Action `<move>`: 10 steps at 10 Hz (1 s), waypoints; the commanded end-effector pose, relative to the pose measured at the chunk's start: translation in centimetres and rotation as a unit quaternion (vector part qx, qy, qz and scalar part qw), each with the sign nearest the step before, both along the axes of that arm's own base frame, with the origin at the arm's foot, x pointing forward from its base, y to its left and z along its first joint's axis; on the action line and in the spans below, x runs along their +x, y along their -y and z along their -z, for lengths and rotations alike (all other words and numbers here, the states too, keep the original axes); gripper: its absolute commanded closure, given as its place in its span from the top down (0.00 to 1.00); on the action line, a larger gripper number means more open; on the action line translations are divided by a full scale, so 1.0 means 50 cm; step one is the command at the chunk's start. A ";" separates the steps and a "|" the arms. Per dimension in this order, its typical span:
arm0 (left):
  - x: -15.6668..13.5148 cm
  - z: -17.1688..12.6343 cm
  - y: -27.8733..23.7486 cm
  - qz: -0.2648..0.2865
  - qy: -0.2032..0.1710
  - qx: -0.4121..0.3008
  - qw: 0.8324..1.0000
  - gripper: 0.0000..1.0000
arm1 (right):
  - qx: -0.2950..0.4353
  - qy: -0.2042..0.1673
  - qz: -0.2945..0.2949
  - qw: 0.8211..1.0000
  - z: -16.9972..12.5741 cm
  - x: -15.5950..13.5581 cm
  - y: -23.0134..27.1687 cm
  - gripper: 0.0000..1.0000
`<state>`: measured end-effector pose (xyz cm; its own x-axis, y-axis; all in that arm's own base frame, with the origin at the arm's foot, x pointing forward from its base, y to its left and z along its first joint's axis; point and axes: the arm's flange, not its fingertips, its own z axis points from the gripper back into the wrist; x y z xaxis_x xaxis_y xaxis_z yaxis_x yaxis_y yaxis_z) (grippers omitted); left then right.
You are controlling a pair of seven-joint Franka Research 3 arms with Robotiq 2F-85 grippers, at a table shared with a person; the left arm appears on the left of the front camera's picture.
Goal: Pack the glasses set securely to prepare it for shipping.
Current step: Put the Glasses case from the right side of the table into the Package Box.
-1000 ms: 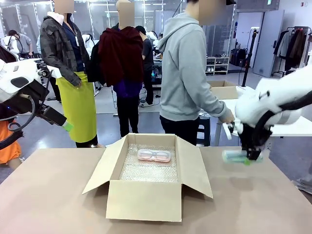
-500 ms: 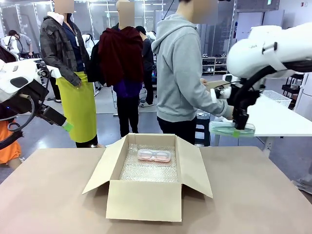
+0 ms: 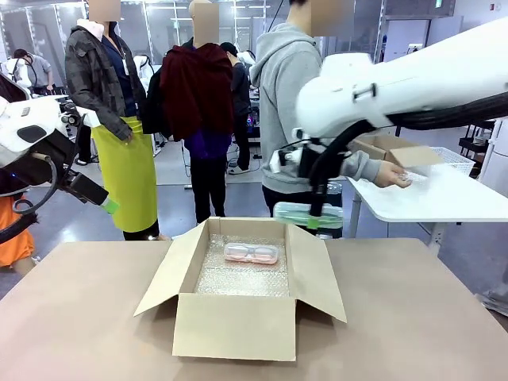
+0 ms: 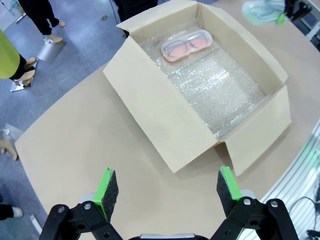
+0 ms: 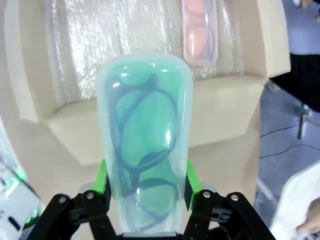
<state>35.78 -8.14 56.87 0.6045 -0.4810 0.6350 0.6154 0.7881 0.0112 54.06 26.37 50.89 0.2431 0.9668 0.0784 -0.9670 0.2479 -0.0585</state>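
Grips green case (image 3: 305, 213) in right gripper (image 3: 315, 219) — hanging over box (image 3: 234, 325) rim at 1 o'clock. Shows pink case (image 3: 251, 253) inside at 12, bubble wrap (image 3: 238, 279) bare toward 6. Holds left gripper (image 4: 168, 187) spread open at 9 — well apart.

No readable text, label, brand or number anywhere. Green sign (image 3: 439, 5) high on the far wall in the front view: too small to read.
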 end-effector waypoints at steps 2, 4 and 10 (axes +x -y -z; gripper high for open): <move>-0.002 -0.001 -0.004 0.004 0.000 -0.006 1.000 1.00 | -0.030 0.007 0.009 0.999 0.022 0.028 -0.139 0.31; -0.002 -0.001 -0.004 0.004 0.000 -0.006 1.000 1.00 | -0.029 -0.023 0.012 0.999 0.085 0.034 -0.213 0.31; -0.002 -0.001 -0.004 0.004 0.000 -0.006 1.000 1.00 | -0.028 -0.021 -0.023 0.999 0.276 0.033 -0.227 0.31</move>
